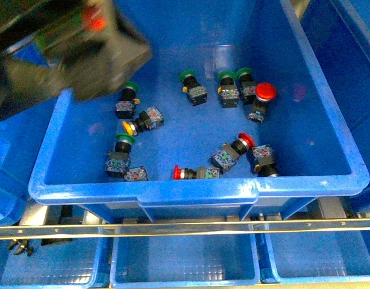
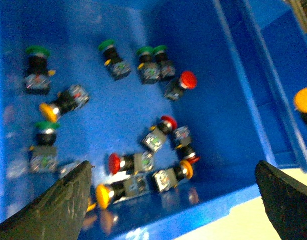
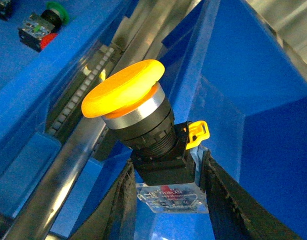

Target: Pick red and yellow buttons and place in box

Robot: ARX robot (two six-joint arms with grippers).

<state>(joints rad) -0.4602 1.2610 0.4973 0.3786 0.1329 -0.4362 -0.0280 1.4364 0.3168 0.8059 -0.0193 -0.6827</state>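
Blue crates fill the scene. Right gripper (image 3: 166, 182) grasps a yellow button (image 3: 136, 117) beside a blue crate wall (image 3: 253, 75), mid-carry (box unconfirmed). Next: position over the box, release. Left gripper (image 2: 173, 200) hangs spread above the buttons' crate (image 2: 228, 90).

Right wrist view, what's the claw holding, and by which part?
A yellow mushroom-cap push-button switch, gripped by its black body and clear contact block; the cap is free.

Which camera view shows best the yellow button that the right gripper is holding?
The right wrist view: the yellow button fills the picture, clamped by its grey block in the right gripper. The left wrist view shows only a blurred yellow cap at the picture's edge. The front view does not show it.
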